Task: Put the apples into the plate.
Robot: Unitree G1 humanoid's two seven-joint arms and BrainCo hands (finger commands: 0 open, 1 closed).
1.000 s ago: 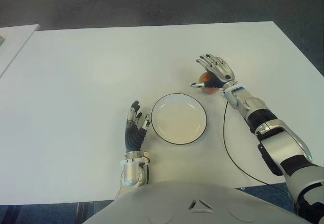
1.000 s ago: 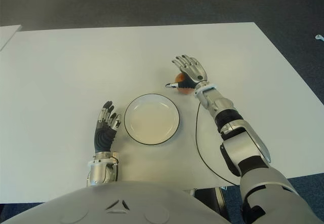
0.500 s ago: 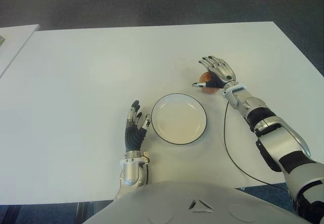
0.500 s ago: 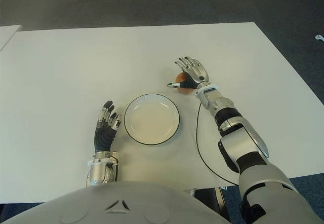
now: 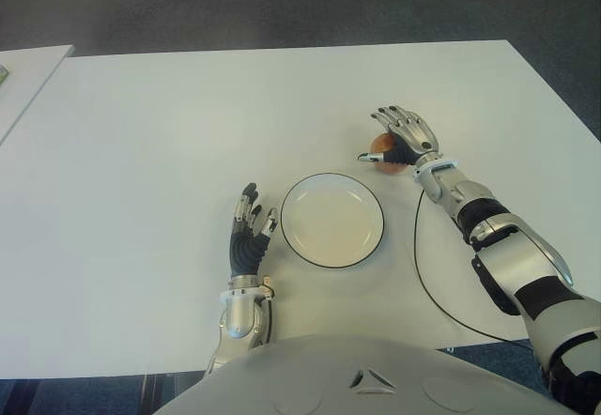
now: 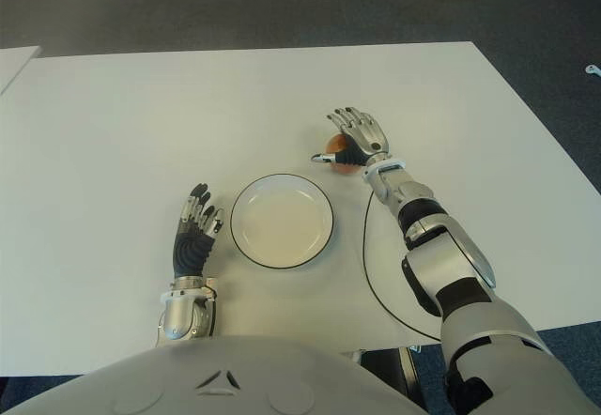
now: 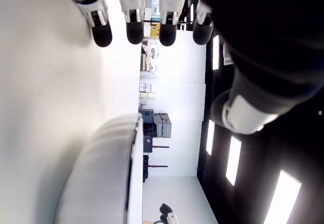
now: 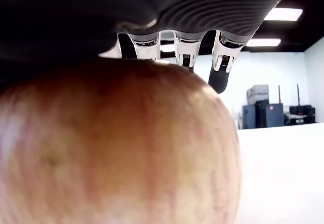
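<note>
Apple handling: the apple point(image 5: 379, 145) looks firm, round, smooth-skinned and fairly light, so it may roll or slip; best cupped around its widest part from above
Apple look: reddish-orange with yellowish streaks
Apple place: on the table point(image 5: 169, 133), toward its right edge, just beyond the plate point(image 5: 331, 220)
Right hand point(image 5: 400, 138): draped over the apple, fingers spread past it, not clamped
Left hand point(image 5: 250, 238): fingers straight, empty, just left of the plate
</note>
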